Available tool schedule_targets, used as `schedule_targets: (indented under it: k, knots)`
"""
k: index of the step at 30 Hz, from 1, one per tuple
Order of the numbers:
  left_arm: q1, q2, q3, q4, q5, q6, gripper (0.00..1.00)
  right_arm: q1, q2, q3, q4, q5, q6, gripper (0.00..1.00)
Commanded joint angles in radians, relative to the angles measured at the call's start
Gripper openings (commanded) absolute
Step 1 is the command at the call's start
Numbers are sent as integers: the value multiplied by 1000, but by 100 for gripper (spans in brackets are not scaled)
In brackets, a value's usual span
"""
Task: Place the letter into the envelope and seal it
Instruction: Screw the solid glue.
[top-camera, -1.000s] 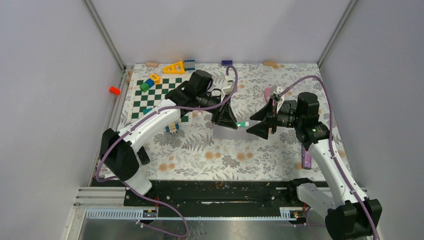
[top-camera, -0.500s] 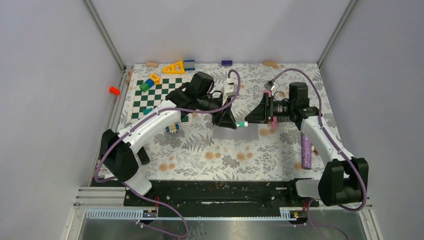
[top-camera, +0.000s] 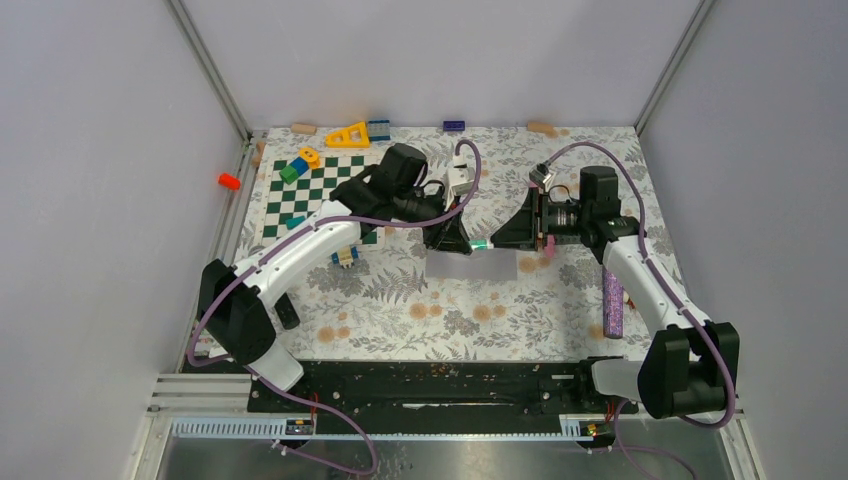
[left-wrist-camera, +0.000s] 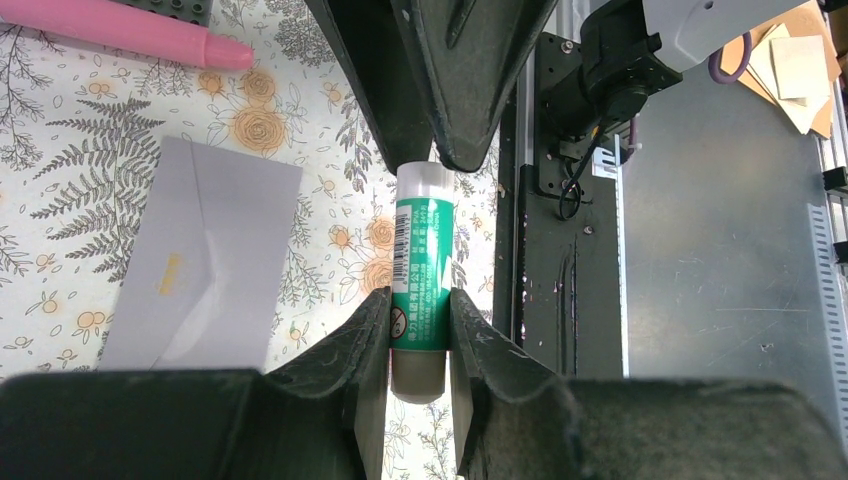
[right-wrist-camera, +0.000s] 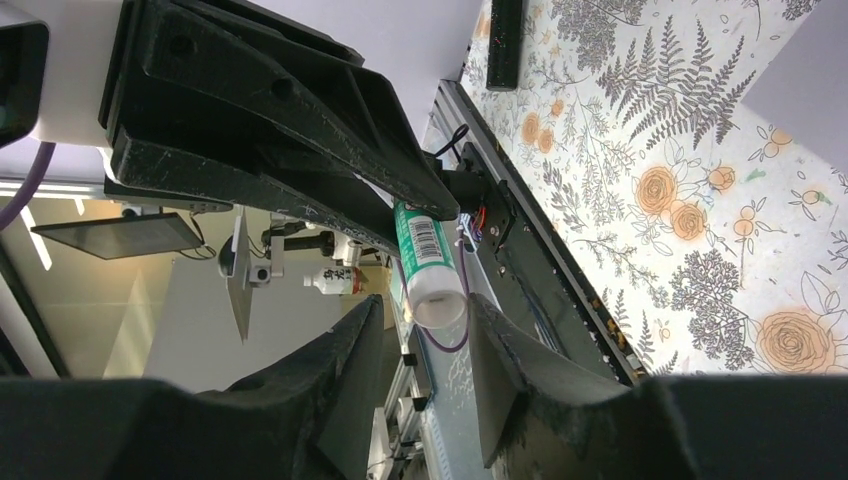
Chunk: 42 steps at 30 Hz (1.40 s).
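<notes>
Flowered cloth (top-camera: 400, 310) covers the table, and the envelope (top-camera: 470, 267) lies flat on it near the middle, just below where your two arms meet. You cannot see a letter lying loose anywhere, and whether one is already inside the envelope cannot be told.

Just above the envelope's far edge, the glue stick (left-wrist-camera: 420, 280) is held level in the air. Your left gripper (left-wrist-camera: 420, 310) pinches its green body near the base, one finger pressed against each side. That leaves the white cap (left-wrist-camera: 427, 180) sticking out toward the other arm. Your right gripper (right-wrist-camera: 427, 305) has a finger on each side of that cap, partly spread. A gap shows on one side, so it does not look clamped yet. The layout suggests one hand is steadying the tube so the other can pull the cap off before gluing the flap.

Your left arm reaches diagonally from its base to the centre, wrist bent downward. Your right arm has its elbow out to the right and its forearm turned inward, so its fingers point across at the left gripper.

Farther out, a purple marker (top-camera: 612, 300) lies by the right arm. A checkered mat (top-camera: 300, 200) with toy blocks (top-camera: 300, 165) sits at the far left.
</notes>
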Motion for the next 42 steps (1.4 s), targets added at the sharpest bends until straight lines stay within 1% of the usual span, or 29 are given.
schedule_targets:
  k: [1,6,9,15,19,23,28,31,32,33,34,36,38,39,42]
  knots:
    - [-9,-44,29,22,-21,20,0,-3,-23,-12,42,-10,38,43]
    - [-10,-44,30,22,-22,20,0,-3,-9,-39,109,-8,89,42]
    - [-10,-42,31,22,-22,20,0,-2,-7,-53,152,-13,122,37]
    - [-11,-38,32,22,-22,20,0,-3,-8,-62,175,-14,142,35]
    - [-12,-31,34,22,-11,16,0,-1,-20,-73,247,-28,136,29]
    - [-11,-17,35,21,55,-3,0,-1,-86,-84,240,-9,-43,27]
    - [-12,7,32,57,140,-61,0,0,-215,-106,238,1,-284,28]
    - [-12,18,22,89,180,-97,0,4,-297,-134,244,6,-459,29]
    - [-12,22,15,103,197,-115,0,10,-326,-152,257,11,-507,30]
    - [-12,26,9,128,214,-139,0,14,-351,-167,274,7,-564,32]
    - [-12,28,5,141,225,-152,0,14,-357,-172,289,3,-586,36]
    - [-12,31,1,154,232,-165,0,14,-355,-165,283,38,-600,49]
    - [-12,28,4,151,222,-162,0,14,-351,-159,279,80,-560,63]
    - [-11,25,6,141,212,-152,0,14,-344,-151,274,101,-512,67]
    - [-12,8,6,118,183,-120,0,8,-293,-111,226,107,-361,73]
